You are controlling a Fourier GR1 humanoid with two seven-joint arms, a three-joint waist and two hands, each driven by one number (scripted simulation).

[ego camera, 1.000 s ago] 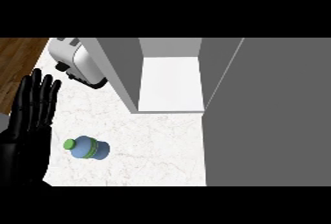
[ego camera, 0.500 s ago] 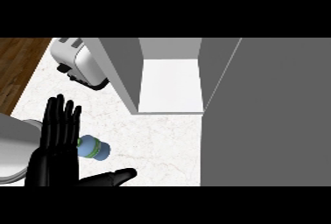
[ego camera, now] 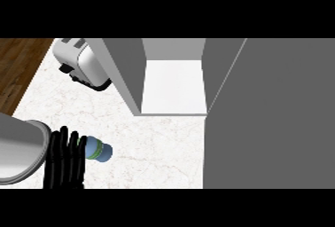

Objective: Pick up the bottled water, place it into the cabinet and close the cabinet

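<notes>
The bottled water (ego camera: 98, 150), blue with a green band, lies on its side on the white marble counter (ego camera: 150, 146) at the lower left. My left hand (ego camera: 63, 158) comes in from the lower edge with its fingers straight and pointing away from me. The hand lies against the bottle's left end and hides that part. No thumb shows. A grey rounded object stands at the left edge. The cabinet (ego camera: 173, 86) stands open farther back, with a bare white shelf inside. My right hand shows nowhere.
The cabinet's grey door (ego camera: 268, 115) stands open and takes up the whole right side. A white toaster (ego camera: 82, 62) sits at the back left, beside the cabinet's left wall. Dark wooden floor (ego camera: 16, 66) lies beyond the counter's left edge.
The left hand came in from the left edge to the bottle and has drawn back toward the lower edge, so its thumb no longer shows. More of the grey object now shows at the left. The bottle has stayed put.
</notes>
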